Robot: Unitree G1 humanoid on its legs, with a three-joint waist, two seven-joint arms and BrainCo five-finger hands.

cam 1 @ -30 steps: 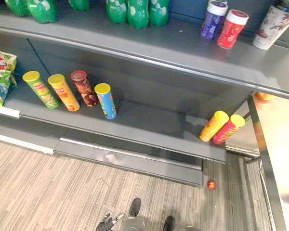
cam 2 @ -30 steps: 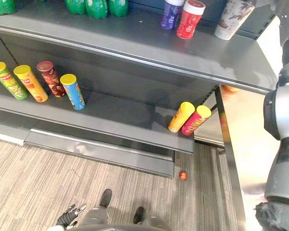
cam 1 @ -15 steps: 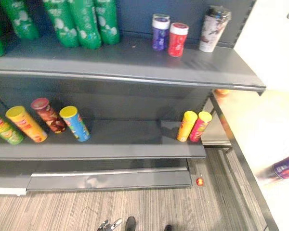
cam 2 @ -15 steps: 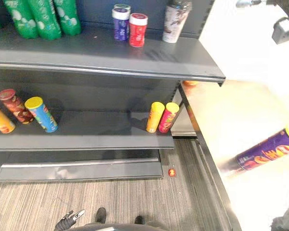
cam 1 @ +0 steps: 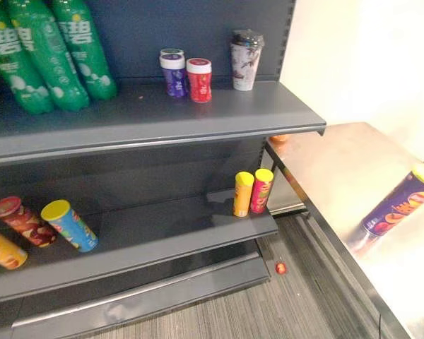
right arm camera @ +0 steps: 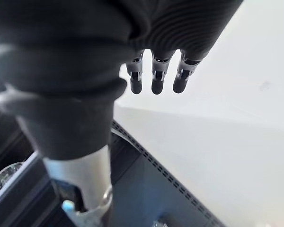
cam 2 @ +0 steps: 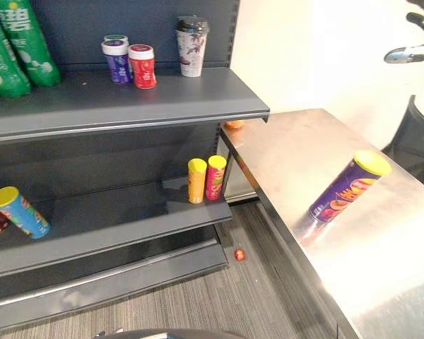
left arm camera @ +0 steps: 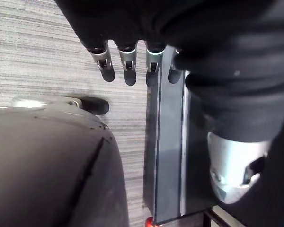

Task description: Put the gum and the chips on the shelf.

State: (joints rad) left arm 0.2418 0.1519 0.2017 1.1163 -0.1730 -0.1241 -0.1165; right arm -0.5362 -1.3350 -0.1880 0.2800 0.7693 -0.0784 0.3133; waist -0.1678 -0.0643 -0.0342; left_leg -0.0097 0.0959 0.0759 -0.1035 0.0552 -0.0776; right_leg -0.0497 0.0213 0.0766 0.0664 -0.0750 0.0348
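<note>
A purple chips can with a yellow lid (cam 1: 399,205) stands upright on the steel table (cam 1: 339,162) to the right of the shelf. On the upper shelf (cam 1: 162,116) stand a purple gum bottle (cam 1: 174,73) and a red gum bottle (cam 1: 198,80). My right hand (right arm camera: 154,78) is raised near the white wall with straight fingers and nothing in it; its fingers (cam 2: 410,53) show high above the table. My left hand (left arm camera: 128,59) hangs low beside the shelf base, fingers relaxed and empty.
A lidded cup (cam 1: 245,60) stands beside the gum bottles, and green bottles (cam 1: 49,56) fill the upper shelf's left. The lower shelf holds a yellow can (cam 1: 243,194), a red can (cam 1: 261,191) and a blue can (cam 1: 71,226). A small red thing (cam 1: 280,268) lies on the floor.
The camera has swung right and up, so the shelf shifted left and the steel table with the purple can came fully into view. The shelf items have not moved.
</note>
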